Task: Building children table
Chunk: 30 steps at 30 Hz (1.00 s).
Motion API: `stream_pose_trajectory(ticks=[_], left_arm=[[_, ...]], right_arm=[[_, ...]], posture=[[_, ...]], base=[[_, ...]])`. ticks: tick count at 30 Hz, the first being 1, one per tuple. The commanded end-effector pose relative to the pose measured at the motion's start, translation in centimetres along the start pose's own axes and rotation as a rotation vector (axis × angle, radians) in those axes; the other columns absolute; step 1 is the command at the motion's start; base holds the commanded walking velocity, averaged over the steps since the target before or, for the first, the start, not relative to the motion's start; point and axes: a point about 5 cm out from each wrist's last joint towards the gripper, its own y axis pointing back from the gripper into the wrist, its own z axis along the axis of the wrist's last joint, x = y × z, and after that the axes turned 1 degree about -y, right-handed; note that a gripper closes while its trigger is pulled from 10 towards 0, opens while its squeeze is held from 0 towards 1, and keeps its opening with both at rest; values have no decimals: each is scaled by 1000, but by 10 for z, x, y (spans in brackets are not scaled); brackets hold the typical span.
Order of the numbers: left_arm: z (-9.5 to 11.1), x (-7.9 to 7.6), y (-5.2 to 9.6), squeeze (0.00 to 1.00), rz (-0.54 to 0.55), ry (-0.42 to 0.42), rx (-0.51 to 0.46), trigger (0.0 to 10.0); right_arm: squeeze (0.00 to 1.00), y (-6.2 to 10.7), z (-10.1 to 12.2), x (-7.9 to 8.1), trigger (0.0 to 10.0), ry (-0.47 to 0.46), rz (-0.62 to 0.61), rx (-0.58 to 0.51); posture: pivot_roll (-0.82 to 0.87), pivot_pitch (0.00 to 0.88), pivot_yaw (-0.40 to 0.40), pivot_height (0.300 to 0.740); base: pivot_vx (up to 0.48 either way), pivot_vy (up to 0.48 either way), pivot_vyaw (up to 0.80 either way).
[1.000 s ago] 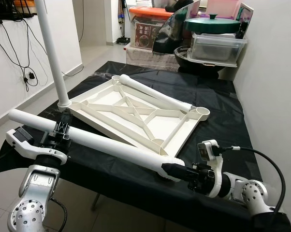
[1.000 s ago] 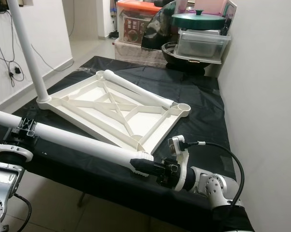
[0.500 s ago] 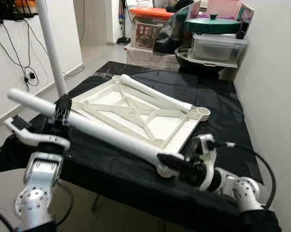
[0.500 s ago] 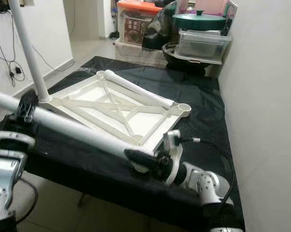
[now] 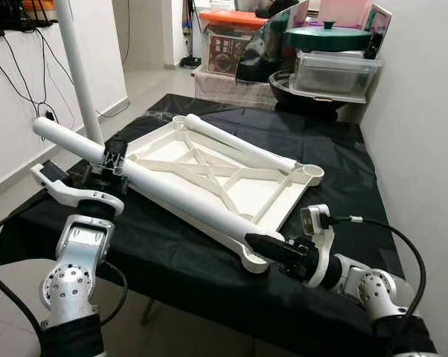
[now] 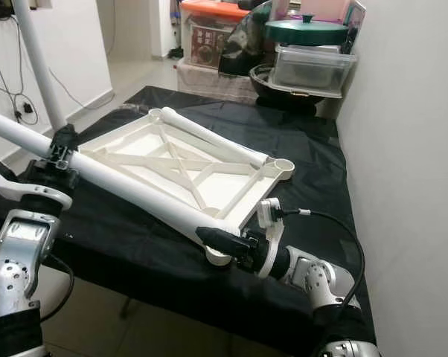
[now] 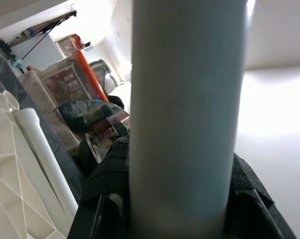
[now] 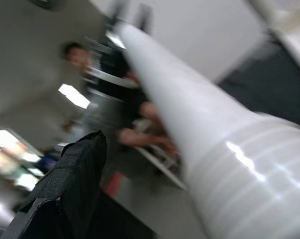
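We see a worktop [image 5: 343,178] draped in black sheeting, and on it the white children's tabletop [image 5: 224,175] lying upside down, its ribbed underside up, reaching from the centre toward 1 o'clock. One white leg [image 5: 75,67] stands upright in its corner socket at 10 o'clock, and another leg [image 5: 239,145] lies flat along the far edge of the tabletop. A third, long leg [image 5: 164,193] is held above the near side of the tabletop, running from 9 o'clock down to 5 o'clock, its flared end just beside the near corner socket. Our left tool [image 5: 112,160] is clamped on this leg near its upper end at 9 o'clock; the left wrist view shows the black fingers [image 7: 110,184] pressed against the tube. Our right tool [image 5: 272,249] is open at the flared lower end at 5 o'clock. Behind the worktop at 12 o'clock sit stacked storage boxes [image 5: 332,71] and a green lid [image 5: 328,36].
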Motion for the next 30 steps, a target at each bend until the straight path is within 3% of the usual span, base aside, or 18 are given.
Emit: stream_pose_trajectory(ticks=[1, 4, 6, 10, 12, 15, 19, 22, 24, 25, 26, 30], left_arm=[[1, -12, -9, 0, -55, 36, -13, 0], [3, -16, -11, 0, -69, 39, -24, 0], [7, -25, -16, 0, -99, 30, -36, 0], [8, -30, -19, 0, -117, 15, -33, 0], [9, -42, -25, 0, -163, -76, -4, 0], [9, -51, -30, 0, -205, -128, 16, 0], [9, -53, -31, 0, -218, -136, 17, 0], [11, -58, -36, 0, -230, -199, 18, 0], [11, -58, -36, 0, -230, -199, 18, 0], [10, -59, -37, 0, -232, -225, 31, 9373], [9, -60, -37, 0, -237, -243, 46, 10000], [8, -59, -37, 0, -240, -277, 64, 10000]], right_arm=[[0, 8, 1, -17, 10000, 38, -183, 2], [0, 11, 10, -24, 10000, 80, -273, -55], [0, 13, 27, -31, 10000, 161, -401, -164], [0, 12, 37, -32, 10000, 213, -459, -208], [0, 8, 67, -26, 10000, 372, -575, -327], [0, 0, 86, -14, 10000, 455, -574, -408], [0, -3, 89, -11, 10000, 482, -565, -412], [0, -8, 88, -15, 10000, 612, -640, -344], [0, -8, 88, -15, 10000, 612, -640, -344], [0, -9, 89, -16, 10000, 617, -648, -360], [0, -10, 91, -15, 10000, 608, -637, -379], [0, -14, 92, -12, 10000, 594, -595, -394]], posture=[[126, 0, -77, 740], [123, 0, -74, 740], [124, 0, -75, 740], [126, 0, -76, 740], [124, 0, -70, 740], [122, 0, -70, 740], [122, 0, -70, 740], [124, 0, -73, 740], [124, 0, -73, 740], [124, 0, -73, 740], [128, 0, -75, 740], [127, 0, -71, 740]], base=[[0, 0, 0], [0, 0, 0], [0, 0, 0], [0, 0, 0], [0, 0, 0], [0, 0, 0], [0, 0, 0], [0, 0, 0], [0, 0, 0], [0, 0, 0], [0, 0, 0], [0, 0, -591]])
